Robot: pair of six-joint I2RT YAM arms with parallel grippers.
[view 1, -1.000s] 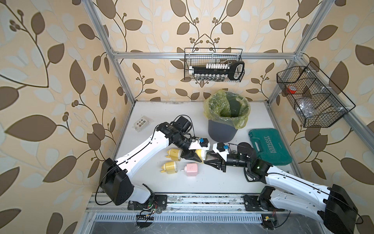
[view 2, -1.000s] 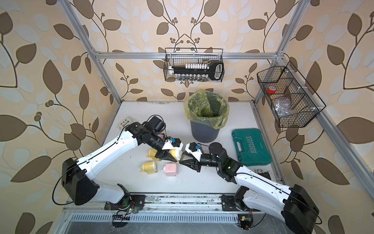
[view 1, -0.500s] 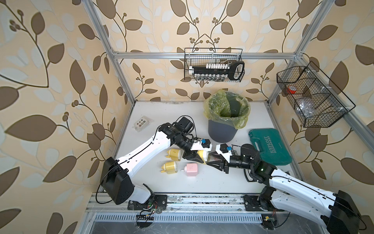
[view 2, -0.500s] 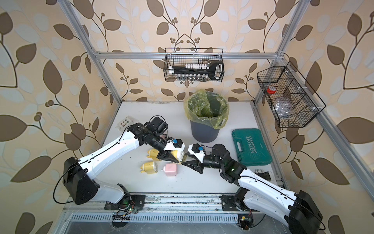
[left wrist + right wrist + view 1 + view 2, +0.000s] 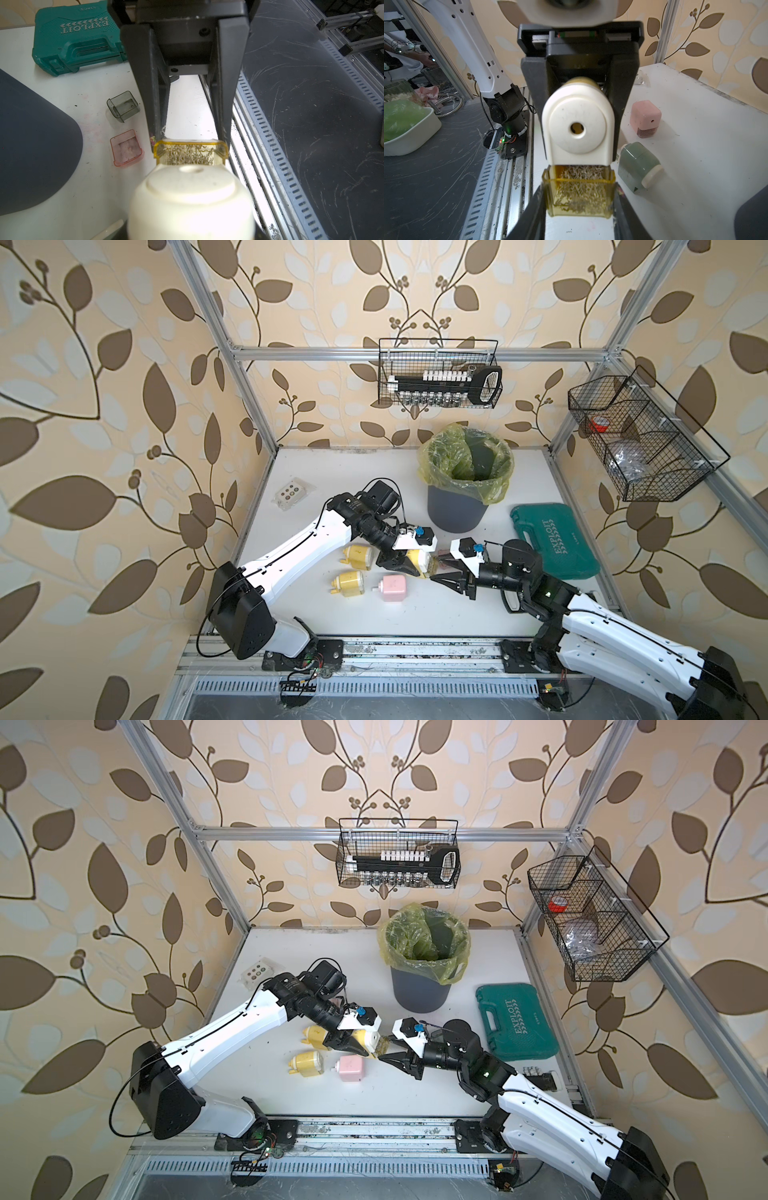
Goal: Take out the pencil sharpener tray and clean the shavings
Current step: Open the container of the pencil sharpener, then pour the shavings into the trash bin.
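Left hand (image 5: 409,566) clamps sharpener (image 5: 578,128); right hand (image 5: 190,138) pinches tray (image 5: 579,191)

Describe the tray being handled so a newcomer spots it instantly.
Near the grey bin, the left gripper holds a cream sharpener. The clear amber tray protruding from its base, pinched by the right gripper, is packed with shavings; the pink tray and grey tray nearby look empty.
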